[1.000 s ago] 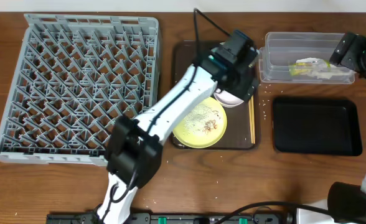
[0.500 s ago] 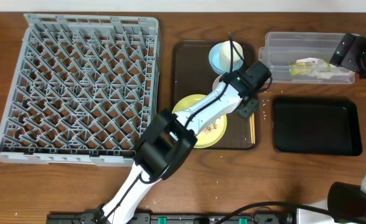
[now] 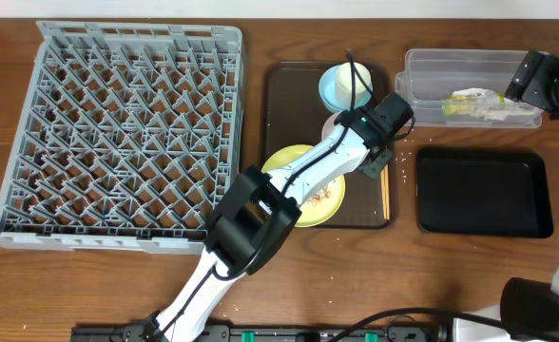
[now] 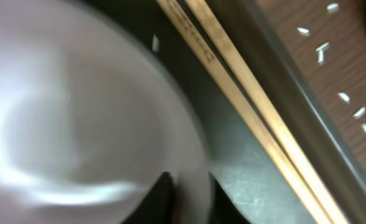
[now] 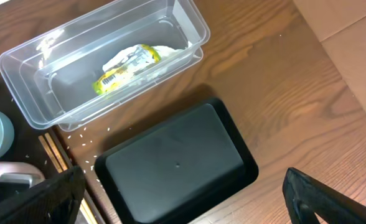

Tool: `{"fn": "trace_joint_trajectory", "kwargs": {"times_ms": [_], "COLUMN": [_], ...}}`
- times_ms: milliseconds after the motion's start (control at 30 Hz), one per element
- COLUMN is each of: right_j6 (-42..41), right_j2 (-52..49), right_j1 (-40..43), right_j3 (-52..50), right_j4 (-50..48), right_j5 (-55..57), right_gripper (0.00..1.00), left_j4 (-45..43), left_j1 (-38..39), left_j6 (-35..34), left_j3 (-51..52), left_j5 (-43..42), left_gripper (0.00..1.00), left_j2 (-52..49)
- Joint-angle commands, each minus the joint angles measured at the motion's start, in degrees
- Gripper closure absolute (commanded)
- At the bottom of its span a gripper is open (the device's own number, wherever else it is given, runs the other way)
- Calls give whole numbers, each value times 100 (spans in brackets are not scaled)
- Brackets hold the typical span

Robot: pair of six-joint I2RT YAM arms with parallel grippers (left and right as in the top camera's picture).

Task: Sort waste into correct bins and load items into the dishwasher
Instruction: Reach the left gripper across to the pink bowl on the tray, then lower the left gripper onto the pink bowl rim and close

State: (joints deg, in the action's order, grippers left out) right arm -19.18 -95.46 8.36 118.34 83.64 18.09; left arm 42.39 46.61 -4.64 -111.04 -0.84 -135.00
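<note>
On the brown serving tray (image 3: 279, 114) at the middle of the desk (image 3: 70, 285), my left gripper (image 4: 188, 199) is pinched down narrow on the rim of the white bowl (image 4: 77, 124). The wrist view shows a dark finger on either side of the white edge, though the picture is blurred and I cannot tell how firm the bite is. Just right of the bowl, the wooden chopsticks (image 4: 245, 93) lie along the serving tray's right edge. Toward the tray's far edge sits the light blue bowl (image 3: 337, 87), close beside the white one. The pale yellow plate (image 3: 318, 201) is at the tray's near edge, partly under my left arm, with beige crumbs (image 3: 310, 190) scattered on it. More rice crumbs (image 3: 403, 157) lie on the bare wood past the tray's right edge.

At the desk's far right corner stands the clear tub (image 5: 30, 93), holding the yellow-green wrapper (image 5: 124, 68) and the white paper wad (image 5: 164, 53) touching it. The black tray (image 3: 484, 190) sits just on the near side of the tub, a small gap between them. My right gripper (image 5: 183, 186) hangs above this corner with its fingers spread wide and nothing between them. The grey dish rack (image 3: 127, 133) takes up the left end of the desk, a small gap from the serving tray.
</note>
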Motion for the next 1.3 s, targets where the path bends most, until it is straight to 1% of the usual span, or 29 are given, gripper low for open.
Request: {"fn": "trace_joint_trajectory", "kwargs": {"times_ms": [0, 200, 433, 567, 667, 733, 800, 900, 967, 1033, 1100, 1167, 1200, 1267], "right_j6": [61, 61, 61, 61, 61, 61, 61, 59, 59, 61, 61, 59, 59, 59], "right_j2": [-24, -24, -24, -24, -24, -24, -24, -24, -24, -24, -24, -24, -24, -24], "right_j1": [35, 35, 35, 35, 35, 35, 35, 35, 35, 35, 35, 35, 35, 35], "right_j3": [9, 9, 9, 9, 9, 9, 9, 9, 9, 9, 9, 9, 9, 9], "right_j4": [-7, -7, 2, 2, 2, 2, 0, 0, 0, 0, 0, -2, -2, -2], "right_j5": [142, 142, 140, 140, 140, 140, 140, 140, 140, 140, 140, 140, 140, 138], "right_gripper": [1, 1, 1, 1, 1, 1, 1, 1, 1, 1, 1, 1, 1, 1], "left_j4": [59, 48, 35, 39, 87, 116, 122, 168, 227, 254, 251, 251, 251, 251], "left_j1": [-17, -17, -76, -278, -566, -800, -1075, -1283, -1305, -1231, -1078, -901, -811, -634], "left_j6": [-55, -55, -55, -55, -59, -57, -52, -52, -52, -48, -46, -24, -26, -26], "left_j3": [-57, -61, -61, -61, -61, -61, -61, -55, -39, -33, -26, -22, -17, -17], "left_j5": [-37, -170, -170, -170, -197, -455, -938, -1405, -1569, -1565, -1565, -1541, -1443, -1056], "left_gripper": [92, 92, 93, 92, 92, 92, 92, 91, 84, 73, 63, 45, 41, 39], "left_j2": [98, 472, 1246, 1742, 2085, 2240, 2306, 2277, 2225, 2149, 2013, 1882, 1801, 1628]}}
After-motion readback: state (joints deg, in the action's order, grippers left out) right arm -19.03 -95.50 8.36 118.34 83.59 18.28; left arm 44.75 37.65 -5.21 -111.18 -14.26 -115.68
